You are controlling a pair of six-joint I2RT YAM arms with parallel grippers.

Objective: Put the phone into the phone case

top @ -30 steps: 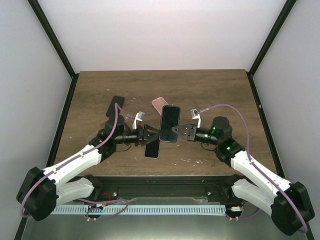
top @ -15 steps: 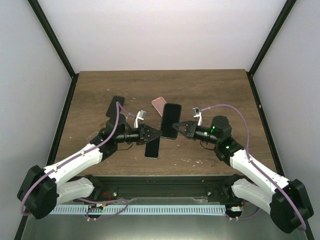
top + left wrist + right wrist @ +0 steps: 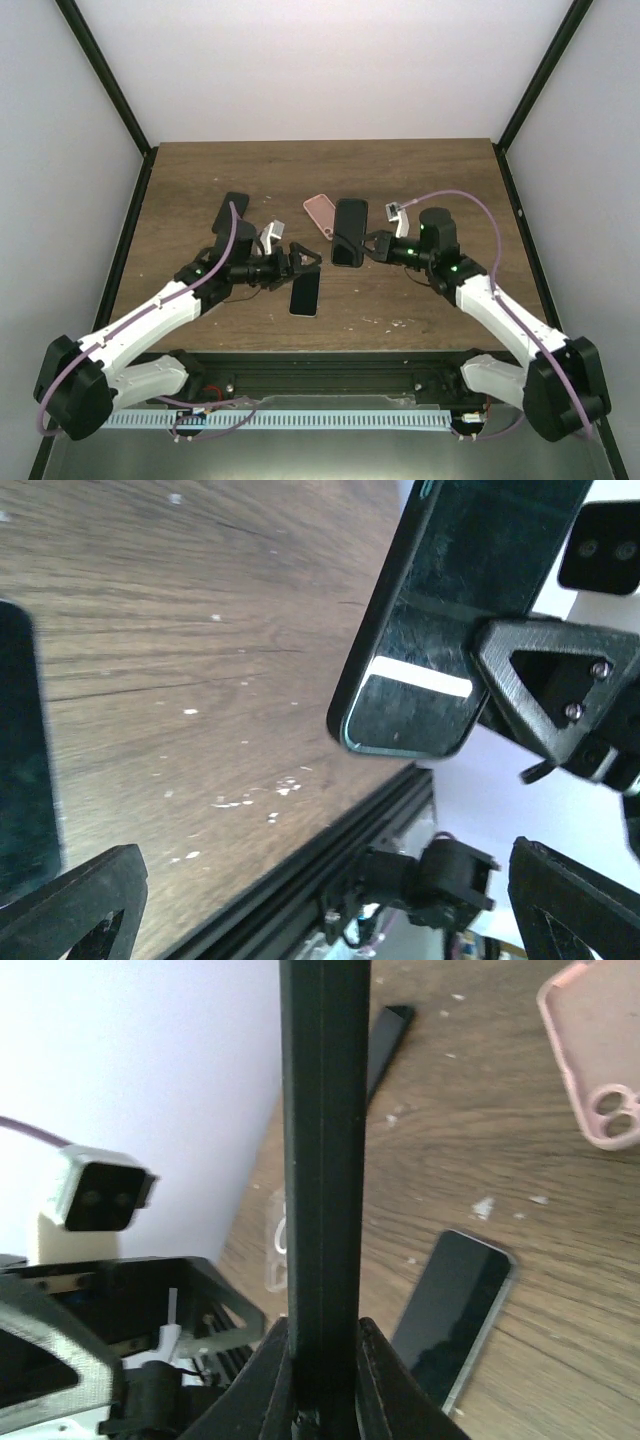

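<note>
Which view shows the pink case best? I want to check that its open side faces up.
The right wrist view: the case is large there, its raised rim and camera cutout clear, though the frame edge crops it. The top view shows it whole but small, beside the held phone. The left wrist view misses it.

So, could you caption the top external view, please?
Right hand holds the black phone aloft; left hand open, pink case behind.

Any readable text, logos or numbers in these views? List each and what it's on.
None readable in any view.
The held phone shows only a dark face with a glare stripe.
The phone on the table has a dark blank screen.
The pink case shows no visible mark.
</note>
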